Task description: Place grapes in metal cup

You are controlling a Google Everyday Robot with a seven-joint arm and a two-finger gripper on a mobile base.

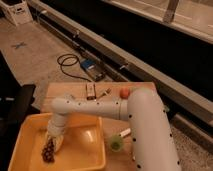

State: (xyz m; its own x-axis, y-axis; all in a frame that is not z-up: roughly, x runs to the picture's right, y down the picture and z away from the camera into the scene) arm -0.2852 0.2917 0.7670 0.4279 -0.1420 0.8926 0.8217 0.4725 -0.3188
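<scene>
One white arm [100,107] is reaching down into the yellow tray [86,146]. Its gripper [55,141] is sitting low in the tray's left part, fingers pressed together. The grapes [48,150] are lying on the tray floor right against its tip. A green cup [116,143] and an orange fruit [124,93] are resting on the wooden table [62,90].

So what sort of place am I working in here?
Probably a lab or workshop test area, not a home: bare concrete floor, a loose cable lying on it, and a small wooden table as the workstation. The end effector is down in the yellow tray, by the grapes.
</scene>
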